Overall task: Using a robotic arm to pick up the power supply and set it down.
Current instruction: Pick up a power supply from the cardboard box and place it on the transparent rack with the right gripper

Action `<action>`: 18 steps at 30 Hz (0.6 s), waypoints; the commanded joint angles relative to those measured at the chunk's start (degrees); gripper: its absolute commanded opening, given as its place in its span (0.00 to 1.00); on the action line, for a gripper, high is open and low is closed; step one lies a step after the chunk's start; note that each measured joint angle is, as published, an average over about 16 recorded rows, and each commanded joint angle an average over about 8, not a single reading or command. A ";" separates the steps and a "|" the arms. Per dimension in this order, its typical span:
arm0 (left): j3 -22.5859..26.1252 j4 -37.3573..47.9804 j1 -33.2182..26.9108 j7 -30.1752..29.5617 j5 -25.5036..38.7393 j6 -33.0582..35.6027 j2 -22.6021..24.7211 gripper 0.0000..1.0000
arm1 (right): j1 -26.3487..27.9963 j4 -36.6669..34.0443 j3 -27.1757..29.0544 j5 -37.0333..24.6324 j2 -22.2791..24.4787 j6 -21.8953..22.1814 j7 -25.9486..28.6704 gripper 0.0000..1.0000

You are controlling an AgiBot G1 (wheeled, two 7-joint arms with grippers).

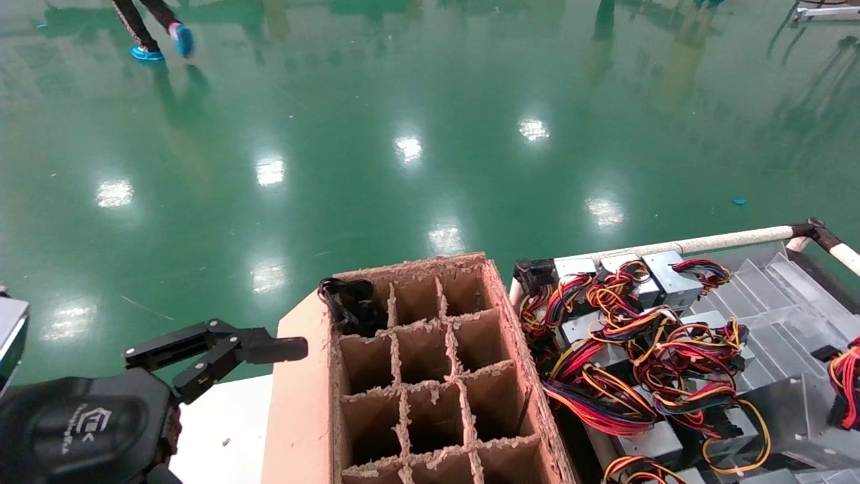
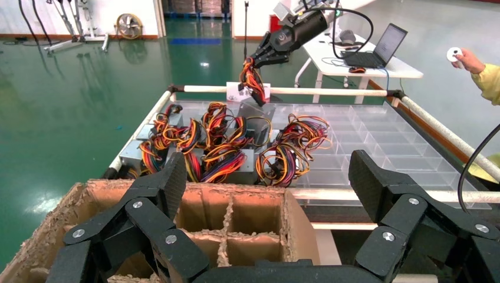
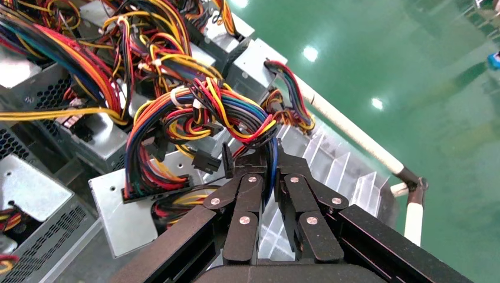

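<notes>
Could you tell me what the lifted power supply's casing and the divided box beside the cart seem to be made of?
The power supply, hanging by its wire bundle from the right gripper, looks like bare grey sheet metal, dull and flat-edged. The divided box looks like brown corrugated cardboard with ragged, fibrous top edges.

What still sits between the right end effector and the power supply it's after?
Nothing visible does: the right end effector is already shut on the power supply's wire bundle, with the power supply hanging lifted above the other units.

My left gripper [image 1: 222,353] hangs open just left of the divided cardboard box [image 1: 430,376]; grey supplies with tangled wires [image 1: 638,336] lie right of it
</notes>
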 commanded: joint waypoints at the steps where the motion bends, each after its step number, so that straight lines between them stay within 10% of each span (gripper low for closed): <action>1: 0.00 0.00 0.00 0.00 0.00 0.00 0.00 1.00 | 0.21 -0.44 -0.20 -0.31 -0.17 0.00 -0.13 0.00; 18: 0.01 0.00 0.00 0.01 -0.01 -0.01 -0.01 1.00 | 2.97 -2.18 -1.30 -2.14 -1.65 4.05 -0.10 0.00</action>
